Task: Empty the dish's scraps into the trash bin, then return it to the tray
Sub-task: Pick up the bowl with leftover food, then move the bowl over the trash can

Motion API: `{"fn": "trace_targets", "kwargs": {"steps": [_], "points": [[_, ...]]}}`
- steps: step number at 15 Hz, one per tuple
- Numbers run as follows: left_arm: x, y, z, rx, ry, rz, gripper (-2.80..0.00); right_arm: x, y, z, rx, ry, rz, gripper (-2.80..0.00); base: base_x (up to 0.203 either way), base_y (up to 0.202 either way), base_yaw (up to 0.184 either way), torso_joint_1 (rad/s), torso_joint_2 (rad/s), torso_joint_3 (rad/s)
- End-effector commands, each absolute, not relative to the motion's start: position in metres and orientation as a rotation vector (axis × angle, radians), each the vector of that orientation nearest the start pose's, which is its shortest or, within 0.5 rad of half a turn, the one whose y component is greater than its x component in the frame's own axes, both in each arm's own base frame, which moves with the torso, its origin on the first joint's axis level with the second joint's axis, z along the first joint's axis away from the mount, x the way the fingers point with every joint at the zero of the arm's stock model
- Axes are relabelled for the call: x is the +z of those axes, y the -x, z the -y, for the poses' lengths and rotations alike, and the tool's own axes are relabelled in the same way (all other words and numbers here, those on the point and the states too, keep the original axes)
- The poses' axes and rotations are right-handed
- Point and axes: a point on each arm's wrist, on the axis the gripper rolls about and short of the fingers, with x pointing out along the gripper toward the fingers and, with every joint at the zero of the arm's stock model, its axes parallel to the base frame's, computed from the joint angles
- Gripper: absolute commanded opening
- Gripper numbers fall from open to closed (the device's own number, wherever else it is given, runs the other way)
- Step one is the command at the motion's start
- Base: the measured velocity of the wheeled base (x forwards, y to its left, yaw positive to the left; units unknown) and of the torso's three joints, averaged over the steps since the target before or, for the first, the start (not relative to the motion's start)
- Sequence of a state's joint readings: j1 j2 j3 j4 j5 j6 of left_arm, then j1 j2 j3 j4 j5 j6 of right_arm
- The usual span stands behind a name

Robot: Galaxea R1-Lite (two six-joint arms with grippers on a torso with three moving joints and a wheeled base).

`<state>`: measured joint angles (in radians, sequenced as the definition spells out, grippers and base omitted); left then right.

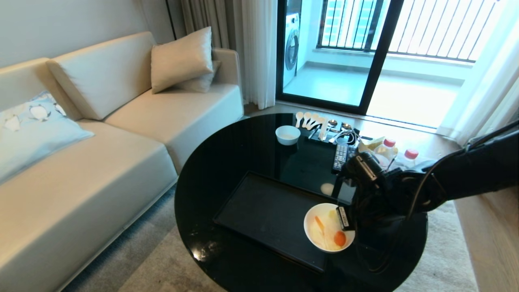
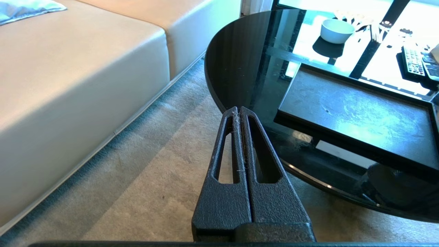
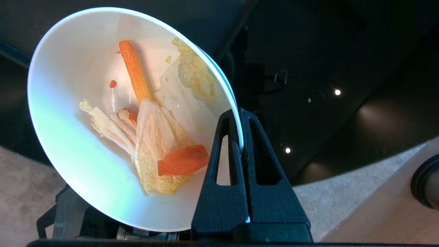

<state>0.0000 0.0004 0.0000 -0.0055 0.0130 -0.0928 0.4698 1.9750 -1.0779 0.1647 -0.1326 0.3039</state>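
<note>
Big cream sofa (image 1: 121, 121) sits off to the left of the counter (image 1: 243, 154), and that round, glossy black counter is our landmark. On its near half lies the black tray (image 1: 263, 215), flat and rectangular with a low rim, nothing sitting on its bare middle. In comes the right arm (image 1: 466, 174) from the right side of the counter, reaching over its near right edge. Its right gripper (image 3: 240, 127) is clamped tight on the rim of the dish (image 1: 320, 235), one finger inside the wall, one outside. The white dish sits over the tray's near right corner, and the right wrist view shows it tipped. Whether it touches the tray, hard to call from here. The scraps (image 3: 154, 137) are in the dish: pale cabbage leaves, a long carrot stick, a chunky orange slice by the gripper. At the far side of the counter, a small white bowl (image 1: 287, 134), a row of spoons (image 1: 312, 120) just beside it, and a remote (image 1: 339, 157) towards the right. Off the counter's near left side, higher than its top, the left gripper (image 2: 239, 113) is held out level with its fingers pressed together, holding nothing.
</note>
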Motion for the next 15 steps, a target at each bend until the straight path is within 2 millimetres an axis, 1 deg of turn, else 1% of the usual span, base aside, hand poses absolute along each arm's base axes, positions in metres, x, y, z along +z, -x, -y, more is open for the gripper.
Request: {"fn": "trace_targets", "kwargs": {"steps": [1, 5, 8, 13, 15], "points": [[0.076, 0.023, 0.000, 0.014, 0.094, 0.007, -2.80, 0.116, -0.284, -0.137, 0.136, 0.014, -1.019, -2.80, 0.000, 0.000, 0.000, 0.000, 0.00, 0.000], [0.076, 0.023, 0.000, 0.014, 0.094, 0.007, -2.80, 0.125, -0.258, -0.110, 0.089, -0.012, -1.021, -2.80, 0.000, 0.000, 0.000, 0.000, 0.00, 0.000], [0.076, 0.023, 0.000, 0.014, 0.094, 0.007, -2.80, 0.128, -0.240, -0.093, 0.062, -0.029, -1.022, -2.80, 0.000, 0.000, 0.000, 0.000, 0.00, 0.000], [0.076, 0.023, 0.000, 0.014, 0.094, 0.007, -2.80, 0.130, -0.204, -0.077, 0.044, -0.051, -1.029, -2.80, 0.000, 0.000, 0.000, 0.000, 0.00, 0.000], [0.076, 0.023, 0.000, 0.014, 0.094, 0.007, -2.80, 0.132, -0.193, -0.072, 0.030, -0.082, -1.019, -2.80, 0.000, 0.000, 0.000, 0.000, 0.00, 0.000]]}}
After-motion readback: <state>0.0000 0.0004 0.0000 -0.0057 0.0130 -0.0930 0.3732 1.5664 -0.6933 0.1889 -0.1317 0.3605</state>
